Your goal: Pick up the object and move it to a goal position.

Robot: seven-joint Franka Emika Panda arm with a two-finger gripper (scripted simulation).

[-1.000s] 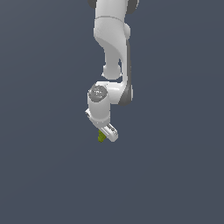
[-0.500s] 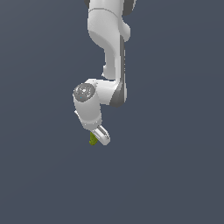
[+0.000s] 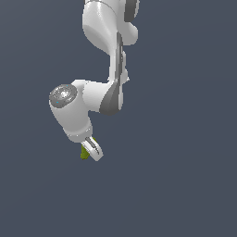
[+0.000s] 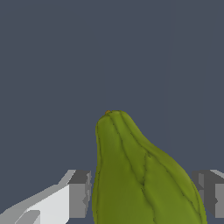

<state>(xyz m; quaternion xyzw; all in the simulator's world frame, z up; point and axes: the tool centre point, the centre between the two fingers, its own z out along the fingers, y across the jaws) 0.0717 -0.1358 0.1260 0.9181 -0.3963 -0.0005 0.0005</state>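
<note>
Panda arm [image 3: 104, 32] comes down from the top of the exterior view, elbow folding toward that view's left, wrist housing [image 3: 71, 109] the biggest lump low down. Backdrop is flat grey-blue all round; no worktop edge or goal marker visible, so I can't say how high anything is.

Gripper [image 3: 89, 150] hangs under the wrist, angled toward the exterior view's right. It's around the object [image 3: 84, 153]: in the wrist view the olive-green piece [image 4: 140, 175] sits between the two fingers [image 4: 78, 192], both pads close to its flanks, a thin gap visible on the left.

Object, from the wrist view: ribbed, lumpy skin, wide at the gripper end, tapering to a blunt tip with a small orange speck. Only a sliver of it shows in the exterior view, poking out at the fingertip on that view's left.

Handling, my read:
- Not necessarily light, judging by how large it is next to the gripper.
- Looks rigid, no visible squash under the pads (simulated mesh, so likely no give at all).
- Taper is the risk: the slope could let it wedge out toward the narrow end if the pinch relaxes.
- Ribs run lengthwise, so little help against sliding that way.
- Best hold is the wide body, across the narrow dimension, which appears to be where the fingers are. Avoid the tip.
</note>
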